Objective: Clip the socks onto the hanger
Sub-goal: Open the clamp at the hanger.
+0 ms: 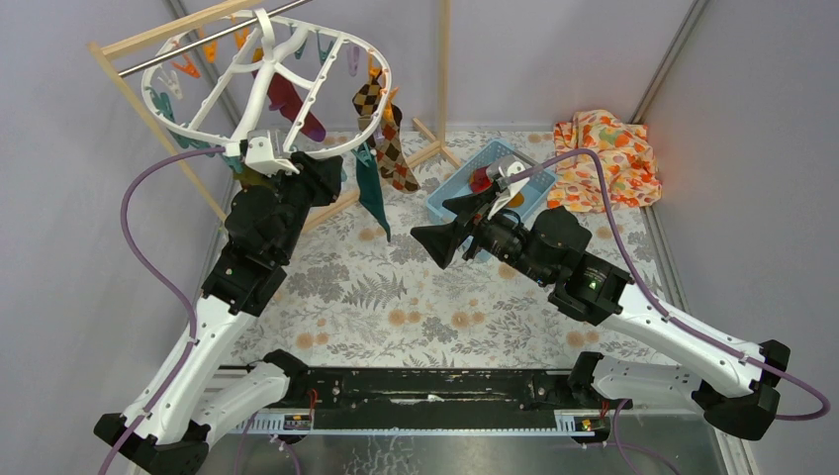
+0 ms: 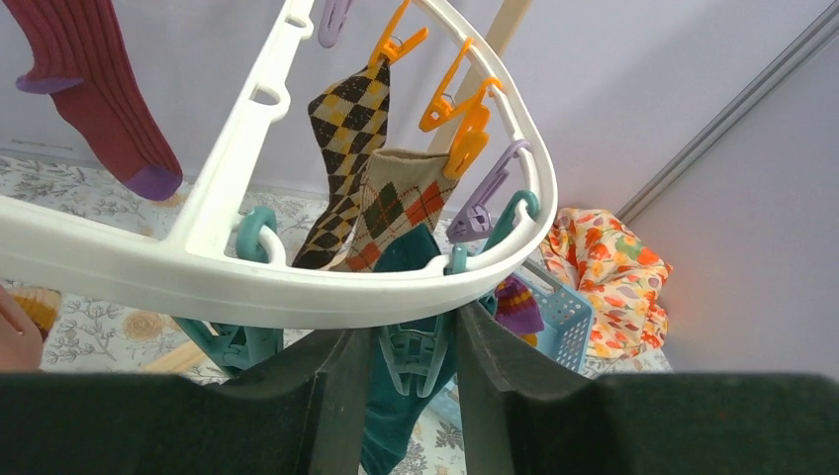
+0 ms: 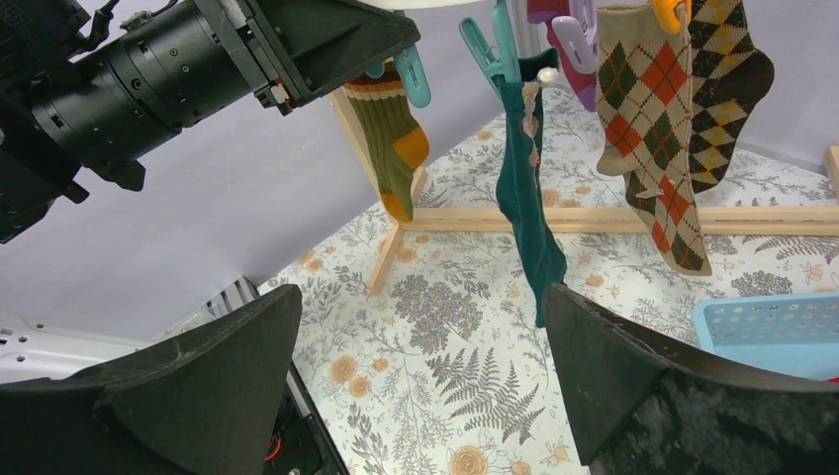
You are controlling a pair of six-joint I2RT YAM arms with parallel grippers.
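Socks (image 1: pixel 371 99) from above: several pegged already around the hanger (image 1: pixel 262 84), teal sock (image 1: pixel 374 193) hanging lowest. Several socks lying in the blue basket (image 1: pixel 473 160), so task judged not close to done. Right gripper (image 1: pixel 425 223) spread wide and empty between basket and hanger, probably poised to fetch a sock.

Left wrist view: left gripper (image 2: pixel 416 341) tucked up under the hanger's rim, open just short of a teal peg (image 2: pixel 416 358), presumably to spring it open for the next sock.

Right wrist view: wide-parted fingers (image 3: pixel 208 376) framing the teal sock and argyle socks (image 3: pixel 653 129), nothing between them.
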